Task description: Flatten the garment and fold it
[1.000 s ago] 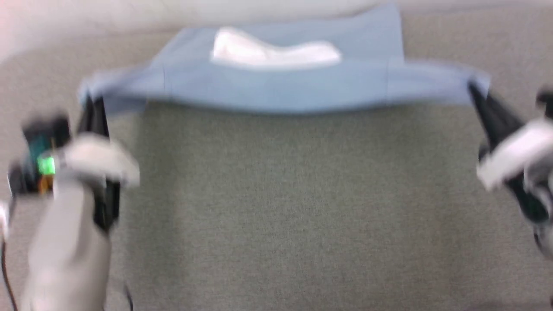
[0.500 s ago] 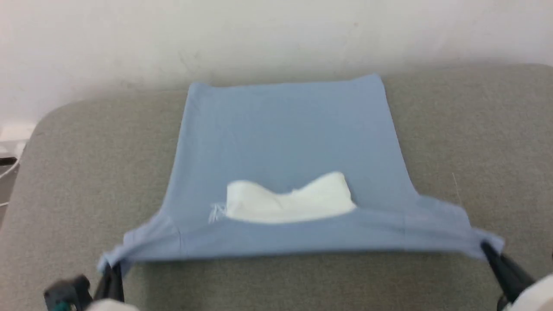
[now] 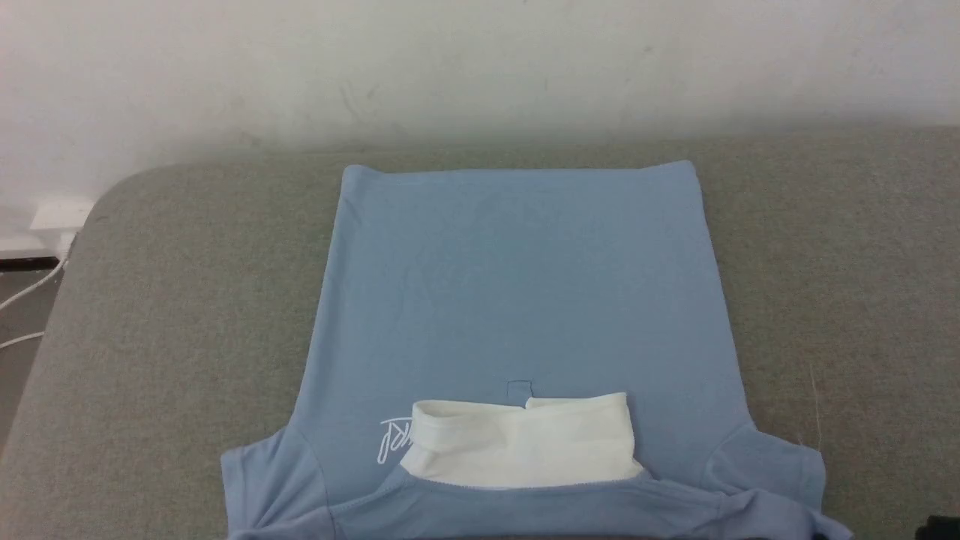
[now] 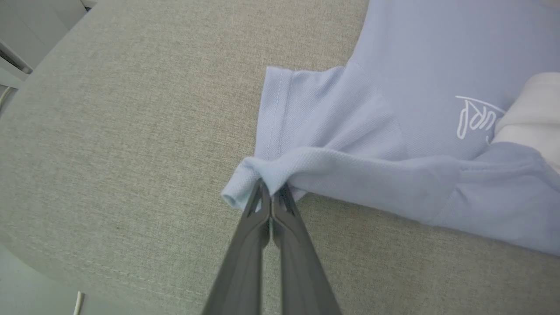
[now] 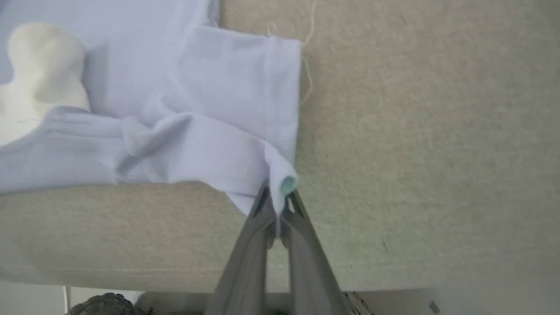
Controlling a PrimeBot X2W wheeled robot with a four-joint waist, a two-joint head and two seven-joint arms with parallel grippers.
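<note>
Blue shirt (image 3: 517, 285) flat on grey cushion (image 3: 172, 315), long axis near-to-far: points hem at far edge, collar (image 3: 525, 446) at near edge. Left gripper (image 4: 272, 192) and right gripper (image 5: 276, 199) each pinching a sleeve tip. Lies slacker than half a second ago, sleeves no longer stretched taut.

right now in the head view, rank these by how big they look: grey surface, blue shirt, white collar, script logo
1. grey surface
2. blue shirt, near edge out of frame
3. white collar
4. script logo, partly under the collar
</note>
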